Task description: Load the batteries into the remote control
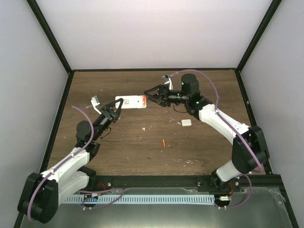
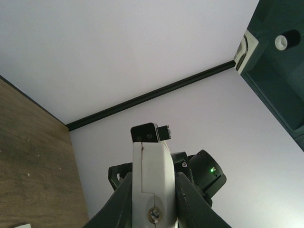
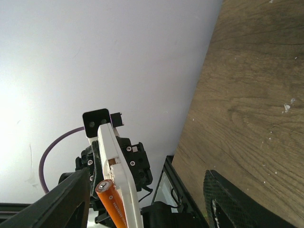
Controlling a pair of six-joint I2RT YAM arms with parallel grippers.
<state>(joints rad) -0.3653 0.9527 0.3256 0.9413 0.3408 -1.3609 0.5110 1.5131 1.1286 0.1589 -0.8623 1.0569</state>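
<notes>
Step in hand: seating a thin orange cylindrical battery (image 3: 110,202) in the small white rectangular plastic remote control (image 1: 129,102). The left gripper (image 1: 115,107) is clenched on one end of the remote control and appears to hold it raised off the brown wood-grain table (image 1: 142,161). The right gripper (image 1: 151,95) stands at the opposite end with its fingers parted, grasping nothing. The battery lies against the remote control just beside one finger; whether it is fully seated cannot be told. Press the battery flat into its bay with one finger, lightly, pushing toward the left gripper's clamp so the remote control does not pivot. The second battery (image 1: 163,143) lies on the table between the arms, well apart from both grippers. A small white square piece (image 1: 186,122) rests near the right forearm. Open room lies toward the table's middle; the black rear frame rail (image 1: 152,70) is near, so withdraw toward the centre.
</notes>
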